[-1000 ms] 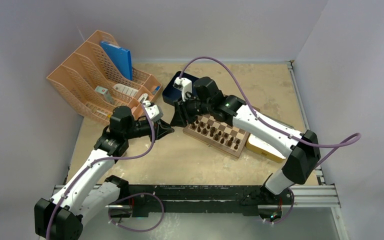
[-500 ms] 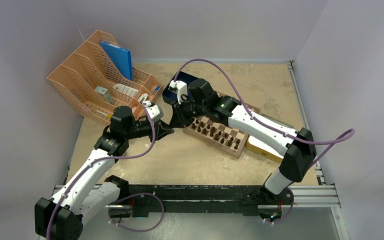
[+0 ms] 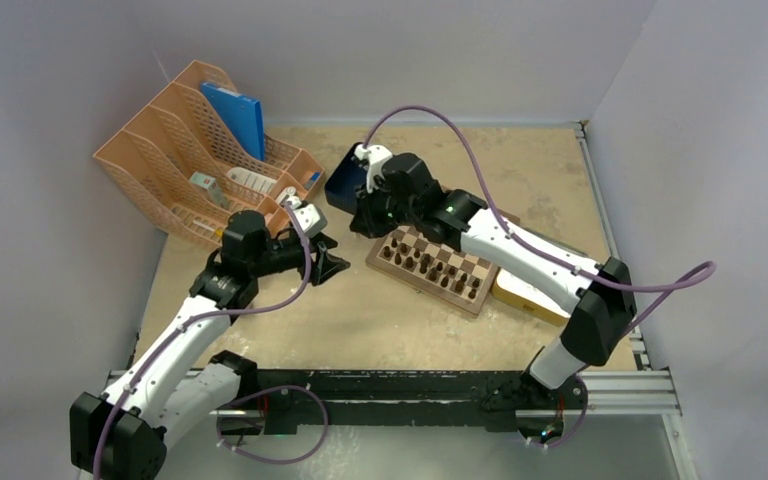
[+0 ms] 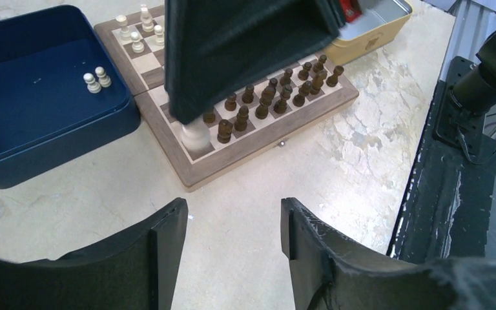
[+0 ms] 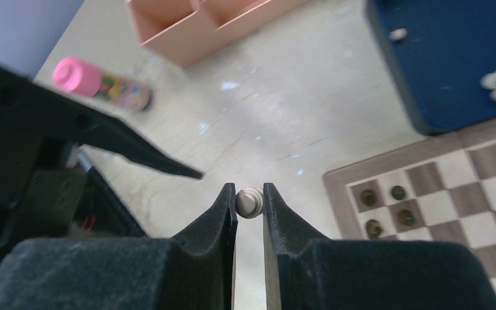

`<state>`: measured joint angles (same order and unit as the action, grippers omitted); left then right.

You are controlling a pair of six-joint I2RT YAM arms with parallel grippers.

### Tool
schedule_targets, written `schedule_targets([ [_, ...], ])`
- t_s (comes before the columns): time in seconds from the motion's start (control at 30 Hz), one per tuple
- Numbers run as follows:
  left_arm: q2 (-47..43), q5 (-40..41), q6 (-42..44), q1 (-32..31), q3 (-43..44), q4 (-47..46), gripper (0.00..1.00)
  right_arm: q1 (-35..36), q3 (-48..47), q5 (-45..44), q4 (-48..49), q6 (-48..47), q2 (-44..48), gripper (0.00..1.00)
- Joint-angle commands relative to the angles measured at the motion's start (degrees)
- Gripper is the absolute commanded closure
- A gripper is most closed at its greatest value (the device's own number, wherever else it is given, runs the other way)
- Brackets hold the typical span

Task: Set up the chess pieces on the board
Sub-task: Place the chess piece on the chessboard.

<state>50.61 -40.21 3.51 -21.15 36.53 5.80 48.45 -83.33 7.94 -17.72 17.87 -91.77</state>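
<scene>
Right wrist cam tells it best: the right gripper is clamped on one cream piece, pinched by its head right at the fingertips. That grip leaves the base hanging free underneath, which I reckon is how you want it for planting the piece upright on a square.

On the left wrist view, that same piece hangs high in the air just short of the corner of the board nearest the blue tray, over bare table. The base is well clear of the wood.

The dark pieces already stand in two rows along one side. A few pale pieces are up at the far end, and two pale pawns are waiting in the tray. So there's a fair bit of setup left, I'd say.

Pose-wise, from the top camera the right arm stretches diagonally over the board from its base, with the wrist tipped down just short of that corner. The left arm is folded at the elbow with its forearm aimed at the board. The left gripper sits high over the table just beside the right one, jaws spread with nothing between them. My guess is it's just opened to hand the piece over to the right one.
</scene>
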Motion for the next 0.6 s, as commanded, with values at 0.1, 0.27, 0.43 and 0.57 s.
schedule_targets([
  [0.1,-2.28,3.35,-2.54,-0.30,3.37,-0.44,0.41,-4.64,2.97,-19.37,5.03,4.12,5.71,0.92],
  [0.27,-4.44,3.99,-3.06,-0.30,2.82,-0.74,0.34,-10.25,9.72,-25.22,9.34,5.61,9.69,0.91],
  [0.43,-5.27,5.30,-3.90,-0.30,2.34,-0.48,0.32,-14.36,15.19,-32.80,11.40,7.00,13.02,0.91],
  [0.57,-4.88,5.29,-5.51,-0.30,1.91,-0.55,0.30,-17.98,17.66,-35.51,12.82,7.80,13.95,0.91],
])
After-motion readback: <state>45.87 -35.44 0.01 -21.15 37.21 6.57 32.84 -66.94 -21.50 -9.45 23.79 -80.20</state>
